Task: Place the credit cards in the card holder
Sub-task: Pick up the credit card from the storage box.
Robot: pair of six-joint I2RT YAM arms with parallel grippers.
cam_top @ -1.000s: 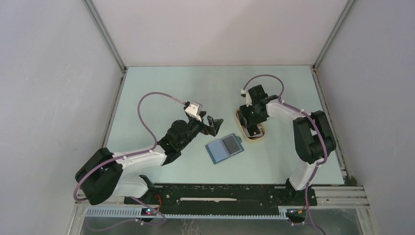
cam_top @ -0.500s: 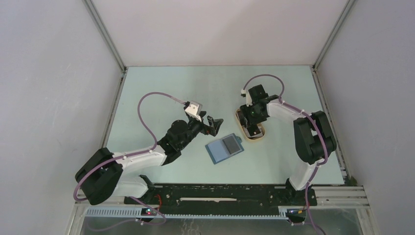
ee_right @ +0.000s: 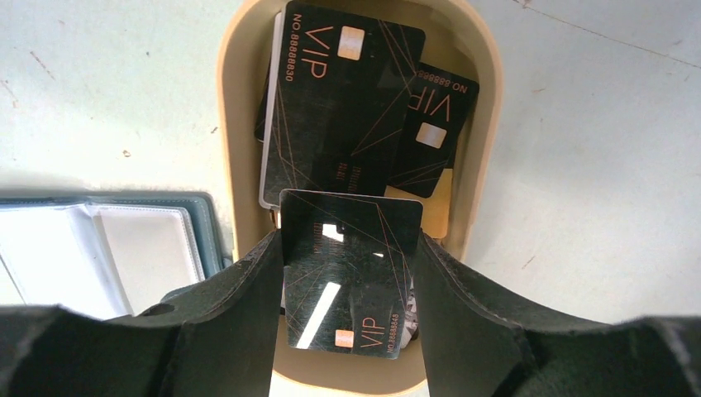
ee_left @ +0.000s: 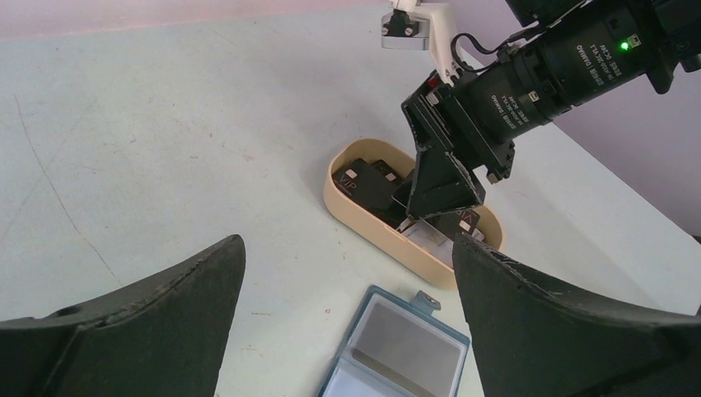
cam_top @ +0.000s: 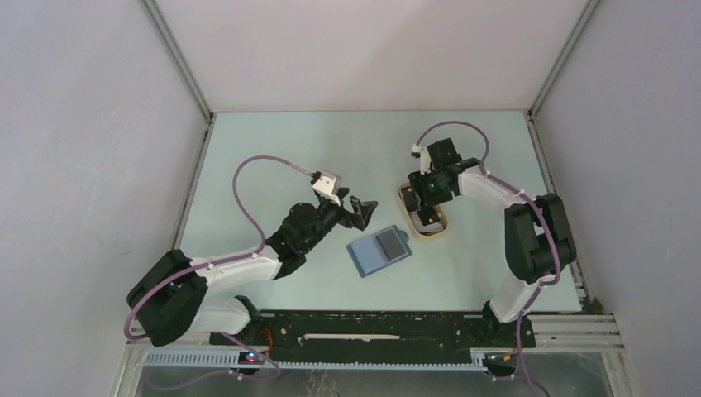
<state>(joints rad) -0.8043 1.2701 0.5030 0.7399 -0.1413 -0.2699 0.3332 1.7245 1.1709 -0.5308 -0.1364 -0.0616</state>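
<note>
R gripper (ee_right: 348, 248), clamped on a black VIP card (ee_right: 351, 298) by its long edges over the beige tray (ee_right: 227, 124), has the open card holder (cam_top: 379, 251) just to its left; L gripper (ee_left: 347, 248), jaws wide apart, hovers nearer it.

White arm links (cam_top: 240, 269), black joints (cam_top: 174, 298), purple cables (cam_top: 264, 159), black left end effector (cam_top: 362, 210)

card holder (cam_top: 379, 251) flat at the lower centre of the top view, tray (cam_top: 430, 237) just to its upper right with credit cards (ee_right: 347, 99) stacked inside, right gripper (ee_right: 349, 248) over the tray's lower end pinching a single card (ee_right: 351, 289), left gripper (cam_top: 362, 211) just upper left of the holder.
</note>
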